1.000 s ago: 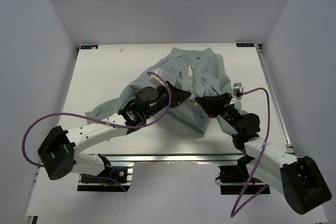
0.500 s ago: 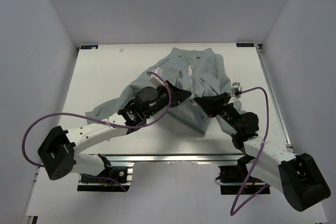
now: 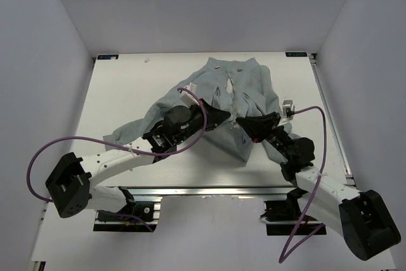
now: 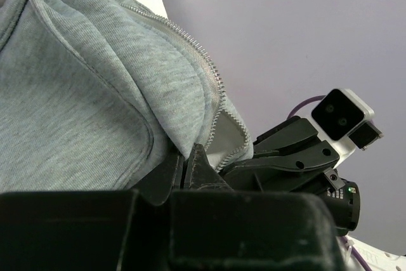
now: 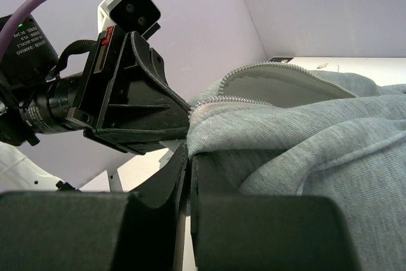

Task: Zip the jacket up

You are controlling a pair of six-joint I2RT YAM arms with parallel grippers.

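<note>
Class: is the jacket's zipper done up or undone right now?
Undone. The jacket lies parted down the front, and its zipper teeth run along a loose edge, unjoined.

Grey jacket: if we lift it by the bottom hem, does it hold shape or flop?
Likely floppy: the light grey soft fabric jacket lies rumpled, its sleeve trailing limp. Probably not slippery: the knit looks matte and textured. The zipper edges curl apart, so they'd likely sag unless held taut.

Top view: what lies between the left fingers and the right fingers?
Only the jacket: its open zipper edge, with pale lining. The left fingers and right fingers nearly meet tip to tip there; the left wrist view shows it best.
</note>
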